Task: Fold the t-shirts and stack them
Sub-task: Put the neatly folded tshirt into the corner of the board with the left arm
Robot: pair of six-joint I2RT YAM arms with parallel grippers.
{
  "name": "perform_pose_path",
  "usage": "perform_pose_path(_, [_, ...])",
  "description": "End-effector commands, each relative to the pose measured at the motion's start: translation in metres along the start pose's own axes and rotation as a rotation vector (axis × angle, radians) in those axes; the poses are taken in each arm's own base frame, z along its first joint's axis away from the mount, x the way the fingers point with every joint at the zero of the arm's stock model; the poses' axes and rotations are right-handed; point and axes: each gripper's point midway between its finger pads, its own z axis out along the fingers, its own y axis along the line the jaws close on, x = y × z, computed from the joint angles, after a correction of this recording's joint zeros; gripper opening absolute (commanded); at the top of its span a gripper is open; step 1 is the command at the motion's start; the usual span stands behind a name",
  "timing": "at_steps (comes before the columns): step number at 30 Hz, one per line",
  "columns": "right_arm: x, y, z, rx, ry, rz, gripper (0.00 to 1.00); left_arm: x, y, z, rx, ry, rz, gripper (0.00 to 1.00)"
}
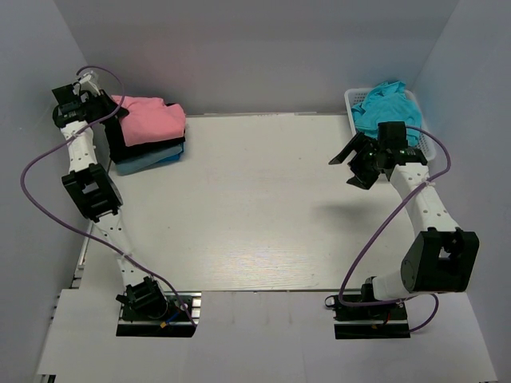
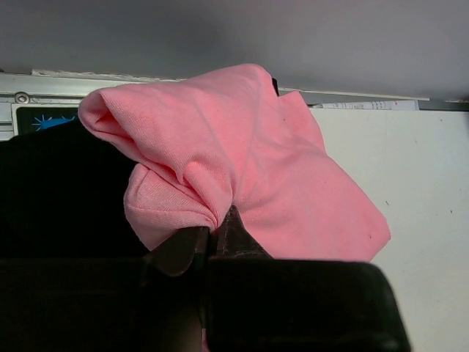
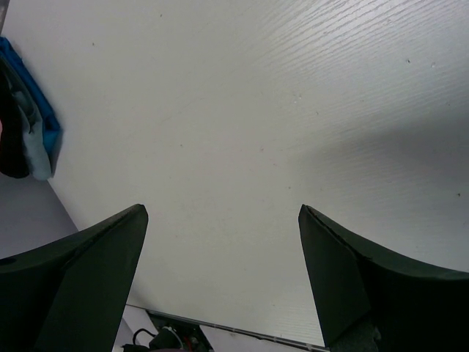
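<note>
A white basket (image 1: pixel 350 102) is set at the far right corner of the table (image 1: pixel 255 207). The table is enclosed by grey walls (image 1: pixel 263 56).

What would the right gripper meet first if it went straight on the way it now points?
Probably the bare table, since the open right gripper frames only tabletop in its wrist view; depth is unclear.

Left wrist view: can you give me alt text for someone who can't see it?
The left claw pinches a bunched fold of the salmon-pink t-shirt, its fingers closed on the cloth at bottom centre. The shirt lies crumpled over a black t-shirt on the left, with the white table to the right and a grey wall behind.
</note>
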Motion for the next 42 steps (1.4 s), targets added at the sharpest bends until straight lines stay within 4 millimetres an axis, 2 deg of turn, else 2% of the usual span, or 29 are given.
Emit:
perform_pose_path(1, [-0.009,0.008,-0.002,-0.002,-0.016,0.0,0.9,-0.026,0.002,-0.013,-0.021,-0.059,0.055,0.0])
perform_pose_path(3, [-0.009,0.009,-0.002,-0.007,-0.013,-0.006,0.9,-0.03,0.002,-0.019,-0.019,-0.068,0.059,0.0])
perform_pose_path(7, [-0.008,0.008,0.003,-0.002,0.0,0.0,0.9,-0.029,0.007,-0.018,-0.04,-0.07,0.058,0.0])
perform_pose_path(11, [-0.006,0.005,0.006,-0.002,0.014,0.001,0.9,-0.015,0.015,-0.011,-0.039,-0.044,0.032,0.02])
perform_pose_path(12, [-0.007,0.006,0.006,-0.003,0.011,0.003,0.9,-0.011,0.015,-0.009,-0.027,-0.04,0.029,0.15])
perform_pose_path(13, [-0.007,0.007,0.006,-0.005,0.011,0.001,0.9,-0.011,0.015,-0.009,-0.027,-0.04,0.029,0.4])
perform_pose_path(14, [-0.005,0.008,0.007,-0.008,0.02,0.001,0.9,-0.005,0.019,-0.008,-0.046,-0.026,0.013,0.99])
perform_pose_path(18, [-0.006,0.01,0.008,-0.016,0.02,0.0,0.9,-0.009,0.032,-0.012,-0.147,-0.037,-0.031,1.0])
perform_pose_path(21, [-0.007,0.012,0.007,-0.031,0.016,0.0,0.9,-0.015,0.029,-0.02,-0.175,-0.044,-0.037,1.0])
perform_pose_path(22, [-0.006,0.013,0.008,-0.036,0.02,-0.001,0.9,-0.023,0.025,-0.026,-0.193,-0.059,-0.027,1.0])
perform_pose_path(26, [-0.005,0.013,0.008,-0.045,0.02,-0.014,0.9,-0.036,0.029,-0.04,-0.354,-0.081,-0.031,1.0])
perform_pose_path(28, [-0.004,0.012,0.007,-0.044,0.023,-0.03,0.9,-0.048,0.019,-0.048,-0.384,-0.107,-0.038,1.0])
perform_pose_path(29, [-0.002,0.012,0.007,-0.044,0.026,-0.045,0.9,-0.044,0.02,-0.052,-0.41,-0.096,-0.058,1.0])
perform_pose_path(31, [-0.002,0.009,0.007,-0.035,0.02,-0.049,0.9,-0.044,0.004,-0.059,-0.436,-0.086,-0.055,1.0])
perform_pose_path(32, [0.0,0.007,0.006,-0.036,0.022,-0.061,0.9,-0.044,0.006,-0.066,-0.474,-0.087,-0.058,1.0])
perform_pose_path(33, [0.001,0.006,0.007,-0.038,0.025,-0.063,0.9,-0.037,-0.003,-0.063,-0.464,-0.065,-0.061,1.0])
perform_pose_path(34, [0.002,0.006,0.006,-0.043,0.028,-0.072,0.9,-0.045,-0.018,-0.066,-0.45,-0.078,-0.044,1.0])
perform_pose_path(35, [0.004,0.005,0.007,-0.045,0.035,-0.078,0.9,-0.049,-0.021,-0.072,-0.46,-0.083,-0.032,1.0])
perform_pose_path(37, [0.007,0.002,0.008,-0.042,0.047,-0.088,0.9,-0.052,-0.045,-0.072,-0.433,-0.087,-0.011,1.0])
perform_pose_path(40, [0.011,0.001,0.009,-0.052,0.056,-0.1,0.9,-0.053,-0.081,-0.06,-0.335,-0.08,0.005,1.0])
perform_pose_path(42, [0.012,-0.001,0.008,-0.057,0.057,-0.102,0.9,-0.047,-0.096,-0.046,-0.283,-0.063,0.015,1.0])
